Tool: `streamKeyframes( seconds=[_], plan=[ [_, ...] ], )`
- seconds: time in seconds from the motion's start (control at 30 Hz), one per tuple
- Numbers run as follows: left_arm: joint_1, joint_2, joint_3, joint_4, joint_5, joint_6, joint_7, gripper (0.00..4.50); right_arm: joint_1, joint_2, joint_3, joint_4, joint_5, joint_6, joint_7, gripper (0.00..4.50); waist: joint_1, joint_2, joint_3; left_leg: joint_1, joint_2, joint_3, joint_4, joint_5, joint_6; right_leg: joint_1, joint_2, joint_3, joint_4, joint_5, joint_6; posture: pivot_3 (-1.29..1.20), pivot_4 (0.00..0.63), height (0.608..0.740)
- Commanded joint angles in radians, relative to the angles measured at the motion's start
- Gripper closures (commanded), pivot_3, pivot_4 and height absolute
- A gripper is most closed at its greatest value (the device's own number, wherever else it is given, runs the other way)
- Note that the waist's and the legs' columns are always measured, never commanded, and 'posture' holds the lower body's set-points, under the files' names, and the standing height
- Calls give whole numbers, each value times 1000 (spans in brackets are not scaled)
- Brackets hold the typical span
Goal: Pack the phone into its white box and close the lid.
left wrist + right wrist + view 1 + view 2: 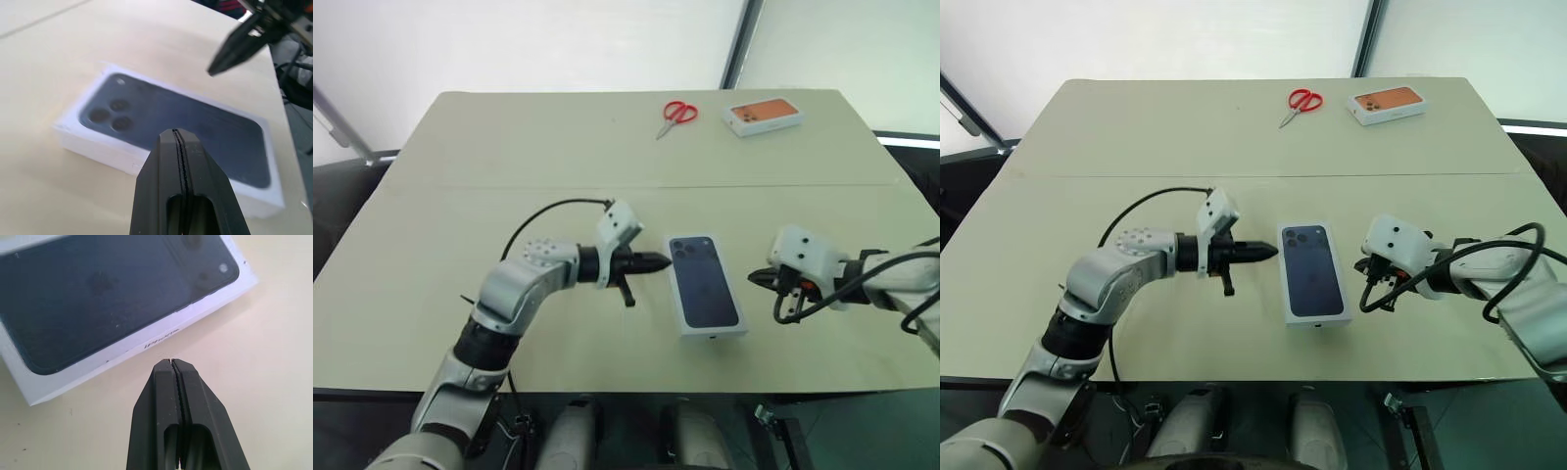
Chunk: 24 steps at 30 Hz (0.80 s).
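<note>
The lid [707,285] was sitting down on the white box [122,157], so all you got was a flat cardboard rectangle with a matte dark blue phone print on top, three little camera circles at its far corner, and plain white side walls with some small printed lettering I couldn't read. It lay flat near the front middle of the smooth beige desk [607,147], which had a thin seam running across it. The phone itself was not visible with the lid on. The left claw [658,261] had its two black plastic fingers pressed tight together into a wedge, pointing sideways at the box's far left corner, just beside it and a bit above the desk, holding nothing. The right claw [1364,266] was also pinched together with nothing in it, angled downward toward the box's right long side, close but not touching. Way at the back of the desk were red-handled scissors [676,117] and another white box with an orange phone on top [763,116], well apart from everything.
</note>
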<state>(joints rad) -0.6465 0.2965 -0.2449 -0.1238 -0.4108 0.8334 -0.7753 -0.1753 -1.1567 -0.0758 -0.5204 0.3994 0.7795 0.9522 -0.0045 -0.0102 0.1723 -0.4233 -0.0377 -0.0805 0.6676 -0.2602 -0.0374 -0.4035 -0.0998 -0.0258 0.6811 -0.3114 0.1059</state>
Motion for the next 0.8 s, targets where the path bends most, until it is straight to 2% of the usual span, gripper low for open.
streamKeyframes(
  seconds=[0.03,0.23,0.33,0.43,0.5,0.63,0.7,0.8],
  plan=[
    [-76,-68,-54,143,89,-24,87,4500,35,3,-21,-90,53,3,38,4471,2,0,0,0,0,0,0,0,0,0,0,0,0,0,0,0,150,697],
    [-118,-165,-140,298,172,-18,122,4500,98,56,107,-125,-13,35,-57,4471,6,0,0,0,-1,0,0,0,0,0,0,-1,0,0,0,0,150,697],
    [-106,-173,-167,299,194,-4,119,4500,126,59,149,-117,-56,34,-90,4471,7,-1,-1,3,-1,0,0,0,0,2,0,0,0,0,0,0,150,697],
    [-87,-169,-176,292,211,0,123,4500,135,52,168,-106,-95,17,-107,4471,8,-4,-3,15,0,-1,-3,-1,1,16,0,-1,-5,-1,1,0,150,697],
    [-75,-166,-159,278,206,-4,125,4500,125,63,150,-96,-93,10,-112,4471,8,-5,-5,17,0,-1,-3,-1,1,19,1,-1,-7,-1,1,0,150,697],
    [-21,-149,59,173,123,-101,161,4500,-8,194,25,-21,-46,-39,-187,4471,-8,-5,-4,16,1,-2,-3,-1,1,18,1,-1,-8,-1,1,0,150,697],
    [38,-84,163,84,96,-121,165,4500,-87,261,-17,77,-60,-79,-240,4471,-12,-4,-3,14,1,-1,-3,0,0,13,0,0,-4,-1,1,0,150,697],
    [125,18,276,-17,68,-100,171,4500,-165,306,-41,221,-75,-123,-258,4471,-10,-4,-3,14,2,-1,-5,2,-4,11,1,0,-3,-1,1,0,150,697]
  ],
)
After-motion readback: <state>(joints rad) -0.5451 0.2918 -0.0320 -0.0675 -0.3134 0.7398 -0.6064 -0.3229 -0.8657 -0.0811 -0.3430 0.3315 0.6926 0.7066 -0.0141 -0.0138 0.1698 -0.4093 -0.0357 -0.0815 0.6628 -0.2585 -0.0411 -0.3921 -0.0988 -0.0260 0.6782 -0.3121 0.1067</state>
